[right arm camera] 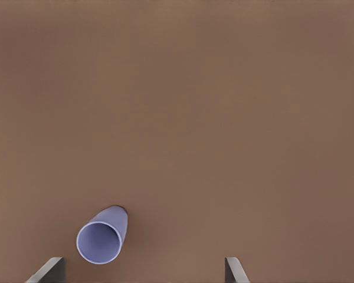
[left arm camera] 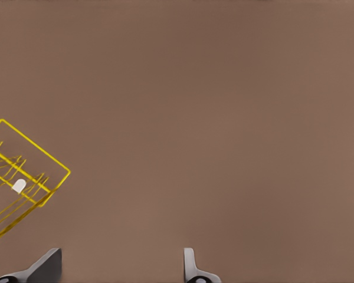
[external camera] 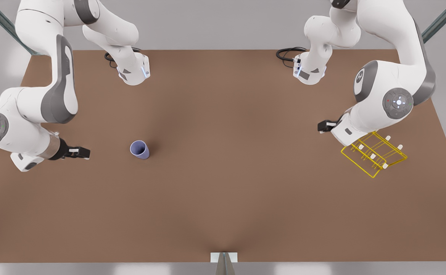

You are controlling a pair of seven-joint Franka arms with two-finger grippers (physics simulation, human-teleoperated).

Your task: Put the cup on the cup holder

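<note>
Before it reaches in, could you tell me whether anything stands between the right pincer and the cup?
Nothing visible does. The right pincer is open beside the upright cup, with bare table between them. The left pincer waits, open, by the holder.

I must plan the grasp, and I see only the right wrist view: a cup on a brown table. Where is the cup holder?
Observer: The cup holder lies on the table at the front view's right, far across from the cup.
Operator: Is the other arm near it?
Observer: Yes. The left gripper waits open just beside the cup holder, toward the middle of the table, not touching it.
Operator: And where does my own gripper stand in the wide picture?
Observer: The right gripper is at the front view's left of the cup, apart from it, pointing toward it.
</note>
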